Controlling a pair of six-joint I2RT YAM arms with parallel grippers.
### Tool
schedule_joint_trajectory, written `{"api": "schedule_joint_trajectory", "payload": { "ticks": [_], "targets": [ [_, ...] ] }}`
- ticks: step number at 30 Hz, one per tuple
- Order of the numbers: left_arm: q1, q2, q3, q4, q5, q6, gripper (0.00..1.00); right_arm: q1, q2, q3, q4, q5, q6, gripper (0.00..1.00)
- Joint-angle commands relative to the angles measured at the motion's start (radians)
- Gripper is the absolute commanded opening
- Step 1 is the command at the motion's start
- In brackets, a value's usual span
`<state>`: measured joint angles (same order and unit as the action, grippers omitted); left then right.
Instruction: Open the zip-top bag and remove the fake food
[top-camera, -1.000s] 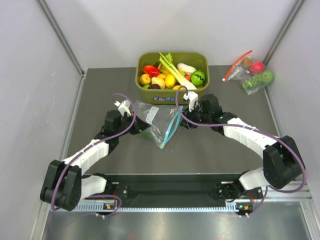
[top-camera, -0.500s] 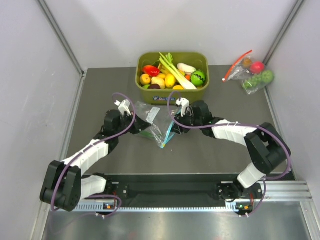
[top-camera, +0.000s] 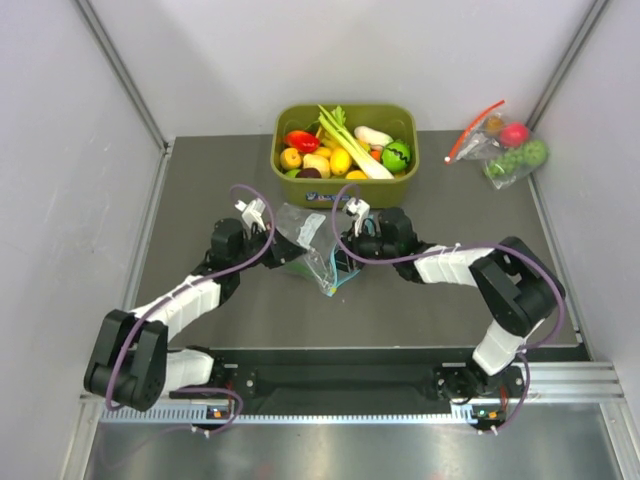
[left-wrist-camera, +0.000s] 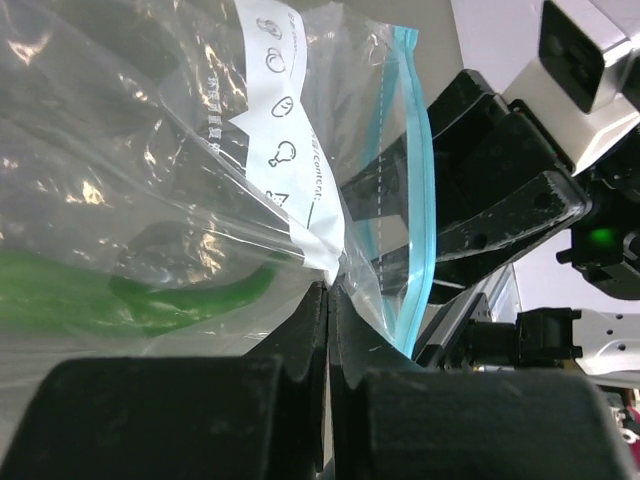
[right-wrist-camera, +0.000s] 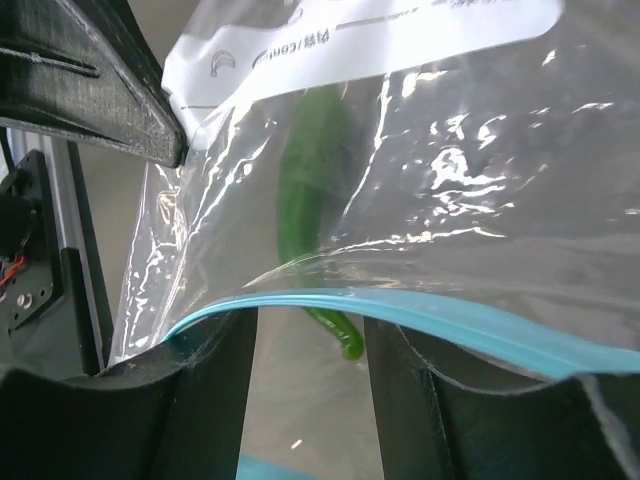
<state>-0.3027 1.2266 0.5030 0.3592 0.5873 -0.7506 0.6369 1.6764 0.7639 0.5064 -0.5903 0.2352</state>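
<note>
Seen from above, the zip-top bag (top-camera: 312, 243) is held partly up off the table (top-camera: 195, 195), just in front of the bin (top-camera: 400, 185).

In the left wrist view, the left gripper (left-wrist-camera: 328, 300) is pinched tight on the bag's plastic, below the white label (left-wrist-camera: 285, 150).

In the right wrist view, the right gripper (right-wrist-camera: 308, 385) stands parted. The blue-green strip (right-wrist-camera: 420, 312) crosses the gap, and a green piece (right-wrist-camera: 308, 170) sits inside the bag.

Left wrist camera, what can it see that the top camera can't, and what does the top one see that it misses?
Only the left wrist view: the left end effector shut on a fold of plastic, and the little drawings on the white label. Only the top view: the green bin of toy food, the red-zipped bag and both whole arms. Both: the zip-top bag, its blue-green strip and the right end effector.
</note>
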Motion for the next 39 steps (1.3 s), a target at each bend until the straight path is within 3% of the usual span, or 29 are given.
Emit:
{"api": "schedule_joint_trajectory", "payload": {
  "ticks": [1,8,25,39],
  "targets": [
    [-0.003,0.03,-0.001,0.098,0.052,-0.01,0.0,0.032,0.04,0.006,0.113,-0.048,0.047,0.47],
    [-0.004,0.027,0.002,0.071,0.055,0.036,0.03,0.037,0.074,0.0,0.118,-0.029,0.041,0.49],
    [-0.003,0.047,-0.034,0.109,0.069,0.025,0.0,0.152,0.181,0.064,0.072,0.004,-0.074,0.63],
    [-0.006,0.059,-0.057,0.152,0.097,0.007,0.0,0.236,0.258,0.137,-0.04,0.17,-0.181,0.59]
  ]
}}
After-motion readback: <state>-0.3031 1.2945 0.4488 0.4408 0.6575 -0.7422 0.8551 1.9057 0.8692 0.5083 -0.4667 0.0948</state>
